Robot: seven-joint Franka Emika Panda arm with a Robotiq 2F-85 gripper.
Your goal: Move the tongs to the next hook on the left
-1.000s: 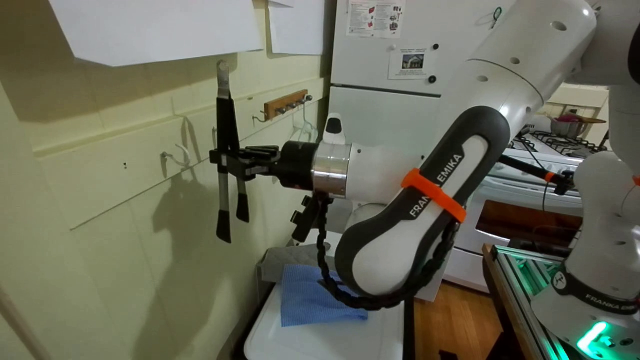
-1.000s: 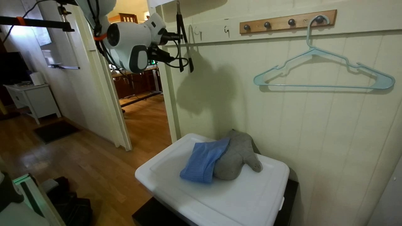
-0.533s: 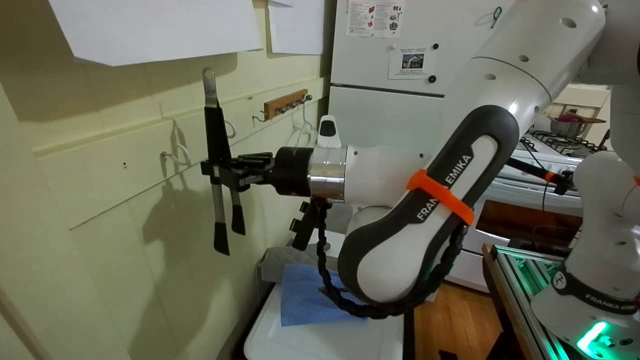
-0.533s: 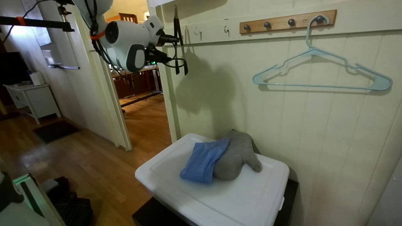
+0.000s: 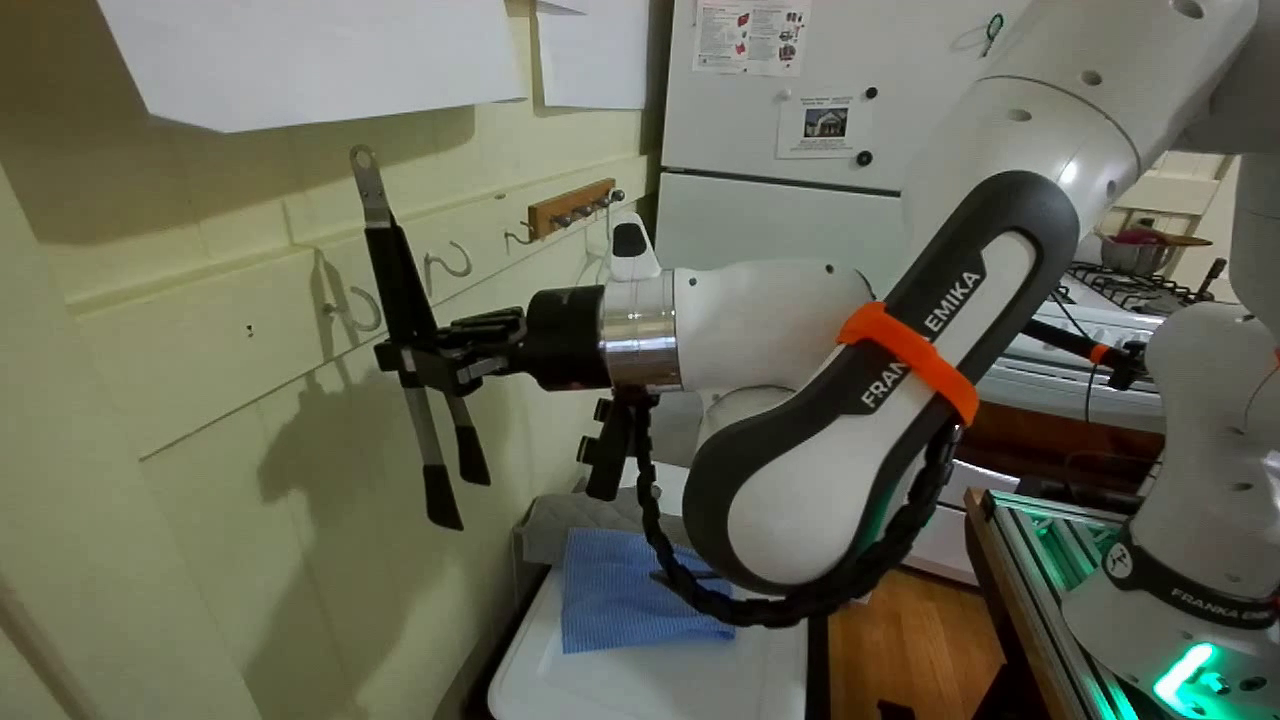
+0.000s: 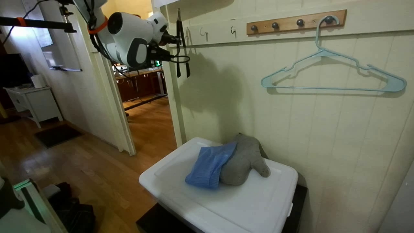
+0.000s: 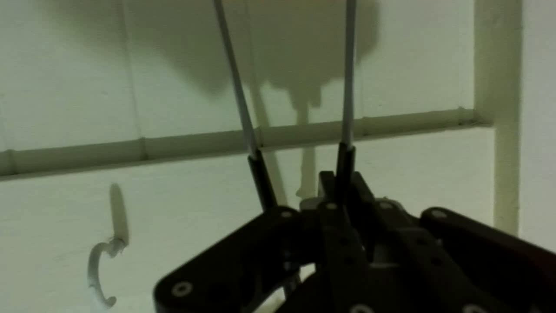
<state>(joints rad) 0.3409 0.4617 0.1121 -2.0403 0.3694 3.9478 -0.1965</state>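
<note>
In the left third of an exterior view, a pale hook (image 5: 362, 328) juts from the wall (image 5: 180, 380), and just right of it there are the tongs (image 5: 393, 280), up in the air, holed end leaning upper left! The gripper (image 5: 405, 362) has its jaws clenched on them. A neighbouring hook (image 5: 452, 272) curls just beyond, then the wooden rack (image 5: 548, 215) at upper centre, the fridge (image 5: 760, 240), and the robot arm (image 5: 780, 500) filling the right half.

In an exterior view, the tongs stand nearly upright in the upper middle; below, a blue cloth (image 6: 210, 166) lies against a grey mitt (image 6: 241, 163) whose thumb only this angle reveals, and at upper right a pale blue hanger (image 6: 323, 52) shows whole.

The wrist view gives us the grip up close: a curled hook (image 7: 92, 269) at lower left, which one I can't tell, one leg of the tongs running outside the fingers (image 7: 362, 193), the right-hand leg squeezed between them.
</note>
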